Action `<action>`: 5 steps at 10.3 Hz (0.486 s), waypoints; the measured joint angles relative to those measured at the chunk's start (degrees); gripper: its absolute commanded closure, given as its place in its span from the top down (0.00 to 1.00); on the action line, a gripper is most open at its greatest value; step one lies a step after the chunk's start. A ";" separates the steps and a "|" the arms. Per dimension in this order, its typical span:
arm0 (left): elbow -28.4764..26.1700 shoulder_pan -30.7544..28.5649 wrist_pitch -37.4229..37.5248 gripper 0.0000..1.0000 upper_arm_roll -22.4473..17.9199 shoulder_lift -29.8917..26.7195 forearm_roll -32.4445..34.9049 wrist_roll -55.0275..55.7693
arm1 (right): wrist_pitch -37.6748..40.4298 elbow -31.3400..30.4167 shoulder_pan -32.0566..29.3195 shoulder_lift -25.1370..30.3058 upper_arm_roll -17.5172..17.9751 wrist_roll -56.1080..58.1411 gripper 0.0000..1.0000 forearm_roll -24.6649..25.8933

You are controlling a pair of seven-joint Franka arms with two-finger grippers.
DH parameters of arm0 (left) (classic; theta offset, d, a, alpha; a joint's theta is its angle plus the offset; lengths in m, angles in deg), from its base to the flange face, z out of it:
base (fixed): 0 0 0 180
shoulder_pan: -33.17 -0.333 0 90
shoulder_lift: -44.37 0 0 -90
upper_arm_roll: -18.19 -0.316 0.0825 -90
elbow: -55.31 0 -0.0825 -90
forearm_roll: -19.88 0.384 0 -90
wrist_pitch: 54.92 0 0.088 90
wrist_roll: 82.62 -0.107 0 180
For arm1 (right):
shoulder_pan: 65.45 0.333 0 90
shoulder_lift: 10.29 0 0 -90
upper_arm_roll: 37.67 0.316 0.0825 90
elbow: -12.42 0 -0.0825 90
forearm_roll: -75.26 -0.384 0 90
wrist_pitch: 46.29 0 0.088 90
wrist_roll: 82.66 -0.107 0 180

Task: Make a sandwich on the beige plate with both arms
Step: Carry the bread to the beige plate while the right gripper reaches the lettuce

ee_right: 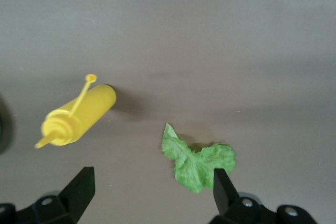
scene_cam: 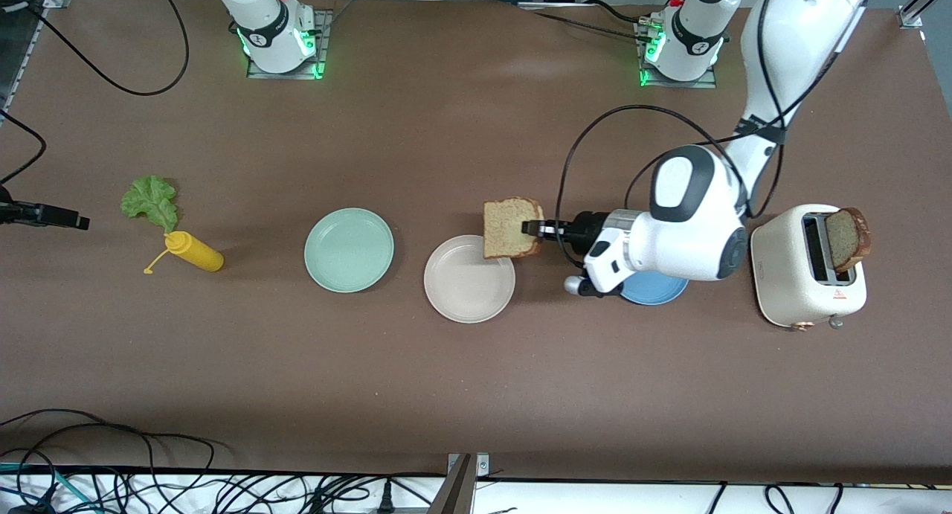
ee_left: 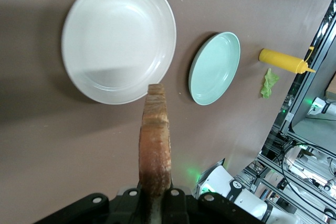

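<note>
Bread slice (scene_cam: pixel 510 227) over beige plate (scene_cam: pixel 468 287) rim; second slice (scene_cam: pixel 848 239) in toaster (scene_cam: pixel 807 268).

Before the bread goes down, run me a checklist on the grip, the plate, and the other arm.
1. Grip on the bread slice: ok. The left gripper is shut on its edge, and the slice is held tilted.
2. Beige plate bare: ok, nothing lies on it.
3. Slice over the plate: not ok. It hangs over the plate's rim on the side toward the robot bases, not its middle.
4. Second slice: ok, standing in the toaster.
5. Lettuce leaf: ok, on the table beside the yellow bottle.
6. Right gripper: ok, open over the leaf.
</note>
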 measured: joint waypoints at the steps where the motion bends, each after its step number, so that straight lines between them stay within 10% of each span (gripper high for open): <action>1: 0.00 1.25 -2.44 0.00 0.02 0.64 -0.03 -0.16 | -5.23 -4.14 0.00 -0.46 -0.04 0.77 1.00 0.29; 5: 0.00 3.15 -15.49 0.00 -0.02 7.48 -2.86 -9.79 | -19.69 -18.12 0.02 -0.70 -0.12 2.99 1.00 0.35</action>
